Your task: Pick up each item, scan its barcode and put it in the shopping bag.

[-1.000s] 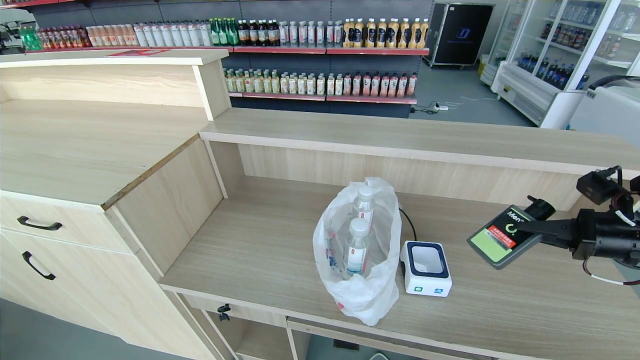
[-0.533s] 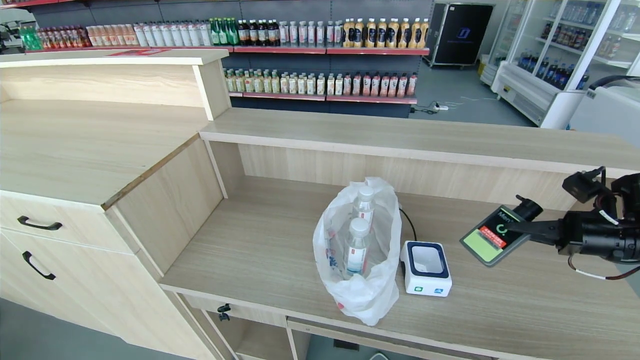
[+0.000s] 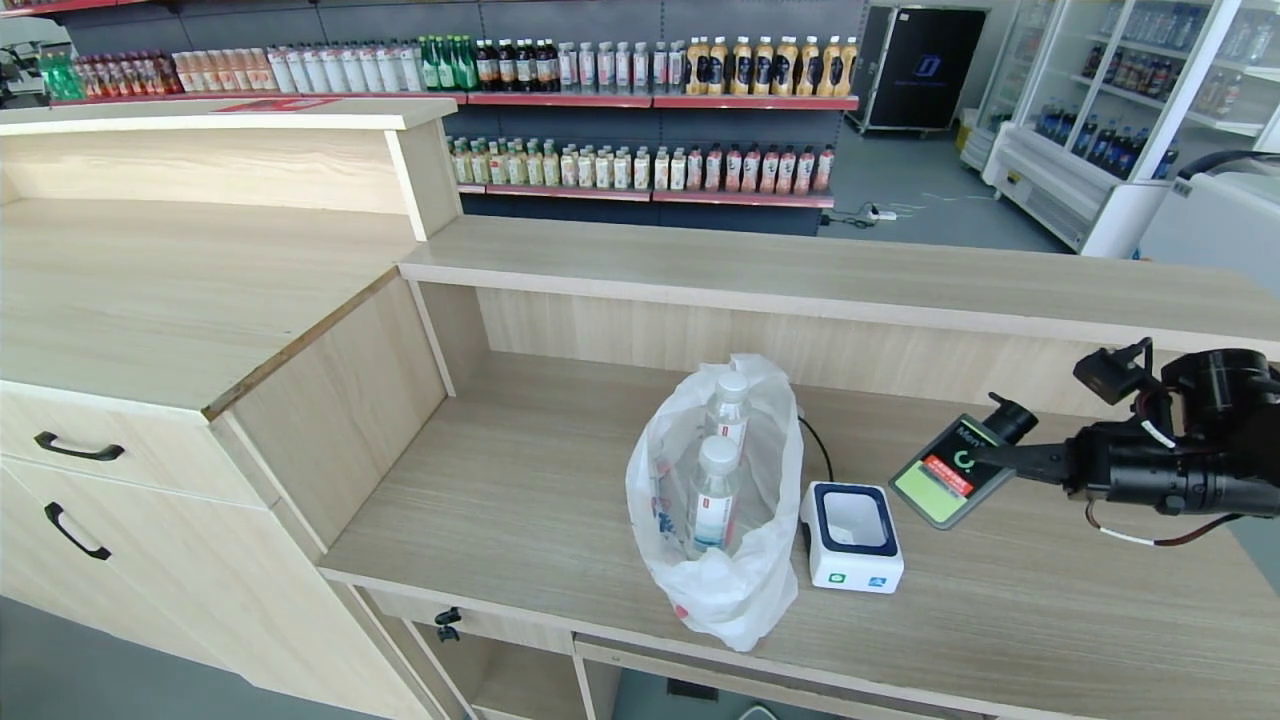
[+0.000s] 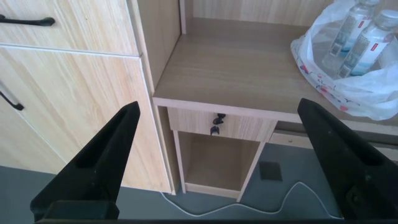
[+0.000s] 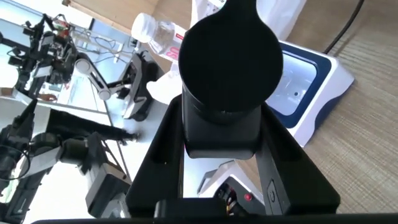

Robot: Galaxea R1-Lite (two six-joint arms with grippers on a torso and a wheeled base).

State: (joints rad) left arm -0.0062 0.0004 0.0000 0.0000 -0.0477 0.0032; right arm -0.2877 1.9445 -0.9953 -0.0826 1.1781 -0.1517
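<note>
My right gripper (image 3: 1005,455) is shut on a dark bottle with a green and red label (image 3: 945,478), held tilted in the air just right of and above the white barcode scanner (image 3: 850,535). In the right wrist view the bottle's black cap (image 5: 227,59) sits between the fingers (image 5: 292,174), with the scanner (image 5: 305,87) below it. The white plastic shopping bag (image 3: 740,590) stands left of the scanner and holds two water bottles (image 3: 712,495). My left gripper (image 4: 217,168) hangs open and holds nothing, low in front of the counter, with the bag (image 4: 348,87) off to one side.
The scanner's black cable (image 3: 820,445) runs back along the lower counter (image 3: 540,500). A raised ledge (image 3: 800,270) walls the back, and a taller cabinet with drawers (image 3: 100,450) stands on the left. Drink shelves (image 3: 650,100) line the room behind.
My right gripper has carried the dark bottle leftward, closer to the scanner. The bag, the scanner and the left arm have not moved.
</note>
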